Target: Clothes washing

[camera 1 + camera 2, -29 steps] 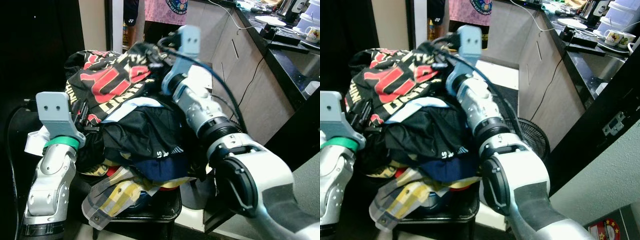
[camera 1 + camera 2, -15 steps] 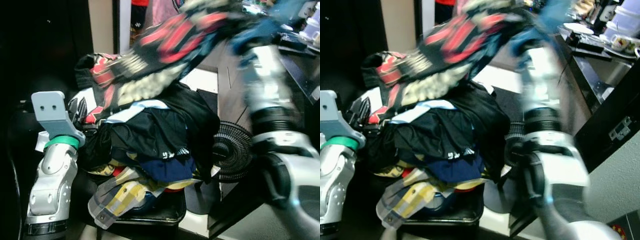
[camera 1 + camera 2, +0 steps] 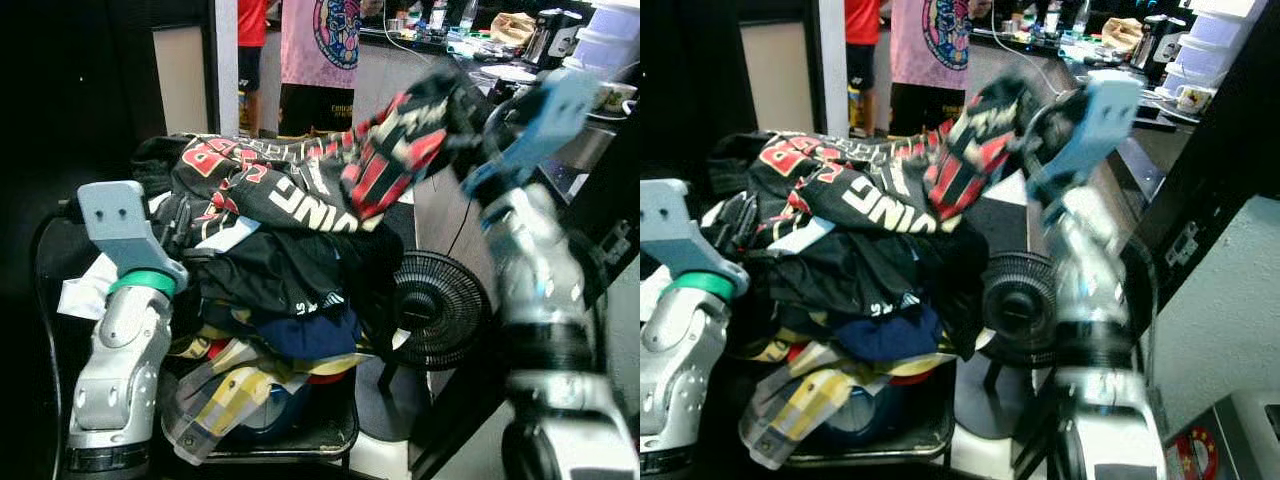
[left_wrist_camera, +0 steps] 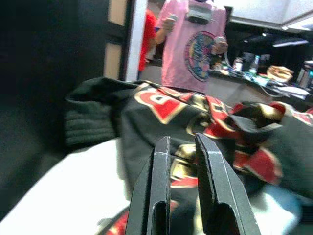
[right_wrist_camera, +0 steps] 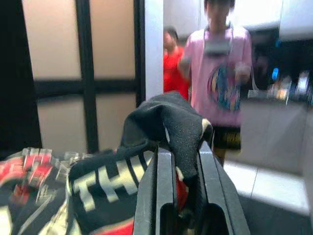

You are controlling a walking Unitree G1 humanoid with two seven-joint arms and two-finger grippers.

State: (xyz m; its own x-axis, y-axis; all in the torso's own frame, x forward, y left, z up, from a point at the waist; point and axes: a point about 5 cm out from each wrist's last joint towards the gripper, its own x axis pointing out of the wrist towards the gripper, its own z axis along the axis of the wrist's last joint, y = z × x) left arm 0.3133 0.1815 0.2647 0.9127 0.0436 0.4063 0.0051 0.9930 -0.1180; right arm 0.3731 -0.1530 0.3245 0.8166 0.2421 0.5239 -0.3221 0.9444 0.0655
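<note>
fan (image 3: 438,310) crowds clothes pile (image 3: 270,290)

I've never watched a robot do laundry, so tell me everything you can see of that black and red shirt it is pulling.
The shirt is soft black fabric with red panels and large pale lettering. It lies crumpled on top of the clothes pile, one end stretched up and out to the robot's right. The right gripper is shut on a bunched fold of it. The left gripper points at its other end, fingers close together.
</note>
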